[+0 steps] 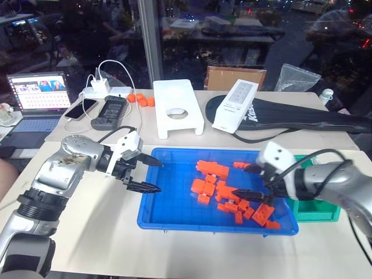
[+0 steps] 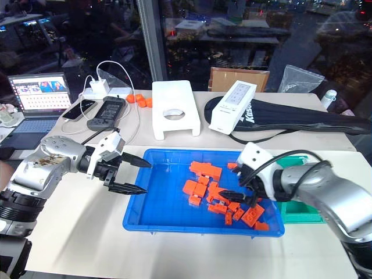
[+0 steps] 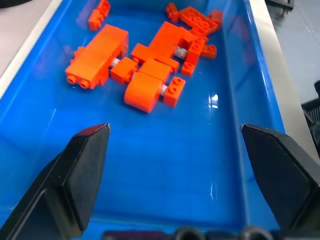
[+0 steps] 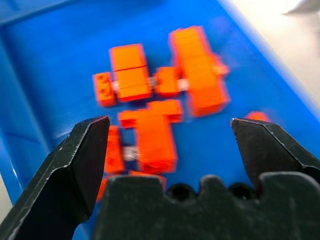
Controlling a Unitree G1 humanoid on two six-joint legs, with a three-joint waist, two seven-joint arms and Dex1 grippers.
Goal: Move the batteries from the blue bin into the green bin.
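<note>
My right gripper (image 1: 251, 181) hung spread and empty over the right half of the blue bin (image 1: 174, 215), just above the heap of orange blocks (image 1: 212, 185), while my left gripper (image 1: 152, 176) stood equally wide at the bin's left rim. The batteries (image 3: 163, 89) showed as the orange blocks, with small silvery joints between them; the green bin (image 1: 317, 210) sat just right of the blue one. I judged them light, stiff and slippery, best pinched across the middle.

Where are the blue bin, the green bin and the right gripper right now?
blue bin (image 1: 168, 209), left eye view, bare floor.
green bin (image 1: 317, 212), left eye view, near wall.
right gripper (image 1: 249, 181), left eye view, between its open fingertips.
</note>
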